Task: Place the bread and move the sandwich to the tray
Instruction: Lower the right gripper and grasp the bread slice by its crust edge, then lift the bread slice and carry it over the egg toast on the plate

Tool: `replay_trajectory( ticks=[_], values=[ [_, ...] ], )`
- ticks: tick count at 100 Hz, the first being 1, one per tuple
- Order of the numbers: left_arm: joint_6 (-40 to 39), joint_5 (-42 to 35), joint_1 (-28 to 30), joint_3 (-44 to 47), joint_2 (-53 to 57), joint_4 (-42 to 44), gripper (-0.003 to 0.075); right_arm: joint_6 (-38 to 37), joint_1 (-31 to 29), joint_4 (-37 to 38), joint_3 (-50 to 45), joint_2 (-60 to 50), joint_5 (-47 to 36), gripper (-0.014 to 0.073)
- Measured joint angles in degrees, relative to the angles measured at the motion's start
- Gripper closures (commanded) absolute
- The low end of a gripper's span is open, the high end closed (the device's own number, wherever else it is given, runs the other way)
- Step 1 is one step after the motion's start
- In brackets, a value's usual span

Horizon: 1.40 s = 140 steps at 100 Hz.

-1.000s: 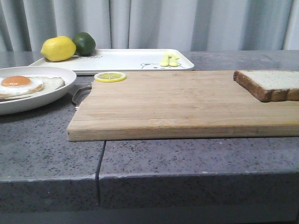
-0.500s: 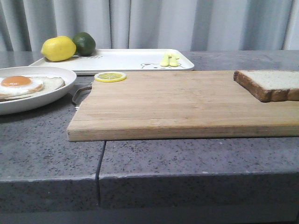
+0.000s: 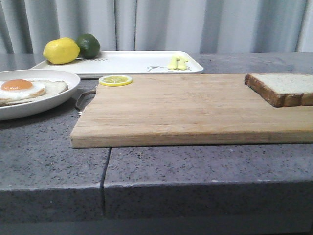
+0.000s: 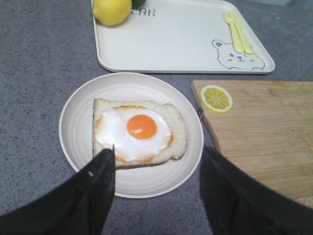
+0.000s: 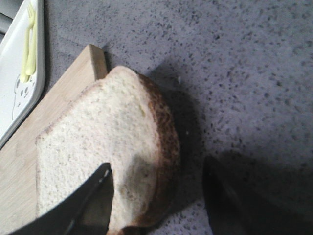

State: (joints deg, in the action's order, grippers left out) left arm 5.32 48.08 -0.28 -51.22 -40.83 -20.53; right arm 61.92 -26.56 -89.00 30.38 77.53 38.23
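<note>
The bread (image 3: 286, 88) lies on the right end of the bamboo cutting board (image 3: 186, 107), overhanging its edge. In the right wrist view the bread (image 5: 98, 156) fills the middle, and my right gripper (image 5: 156, 171) is open, one finger over the slice, the other over the counter beyond the crust. The sandwich (image 3: 24, 89), bread with a fried egg, sits on a round white plate (image 3: 54, 98) at the left. My left gripper (image 4: 156, 156) is open above the plate's (image 4: 142, 183) near rim, the sandwich (image 4: 139, 131) just ahead. The white tray (image 3: 127, 62) lies behind.
A lemon (image 3: 60, 50) and a lime (image 3: 88, 45) sit at the tray's left end, a yellow fork and spoon (image 3: 177, 62) at its right by the bear drawing. A lemon slice (image 3: 115, 80) lies at the board's far left corner. The counter has a seam (image 3: 104, 171).
</note>
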Motion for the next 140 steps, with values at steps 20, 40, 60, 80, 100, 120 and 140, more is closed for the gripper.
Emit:
replay_trajectory(
  ticks=[20,40,60,80,100,120,140],
  values=[
    [0.0,0.0,0.0,0.0,0.0,0.0,0.0354,0.2,0.0,-0.3,1.7,2.5,1.9,0.018],
    [0.0,0.0,0.0,0.0,0.0,0.0,0.0354,0.2,0.0,-0.3,3.2,5.2,3.7,0.018],
    [0.0,0.0,0.0,0.0,0.0,0.0,0.0354,0.5,0.0,-1.0,4.7,7.3,5.7,0.018],
    [0.0,0.0,0.0,0.0,0.0,0.0,0.0354,1.0,0.0,-1.9,5.3,8.9,7.2,0.0227],
    [0.0,0.0,0.0,0.0,0.0,0.0,0.0354,1.4,0.0,-2.0,5.3,9.2,7.6,0.0453],
    [0.0,0.0,0.0,0.0,0.0,0.0,0.0354,1.6,0.0,-1.8,5.4,9.2,7.9,0.0659],
    [0.0,0.0,0.0,0.0,0.0,0.0,0.0354,1.6,0.0,-1.8,5.4,9.1,9.6,0.0652]
  ],
)
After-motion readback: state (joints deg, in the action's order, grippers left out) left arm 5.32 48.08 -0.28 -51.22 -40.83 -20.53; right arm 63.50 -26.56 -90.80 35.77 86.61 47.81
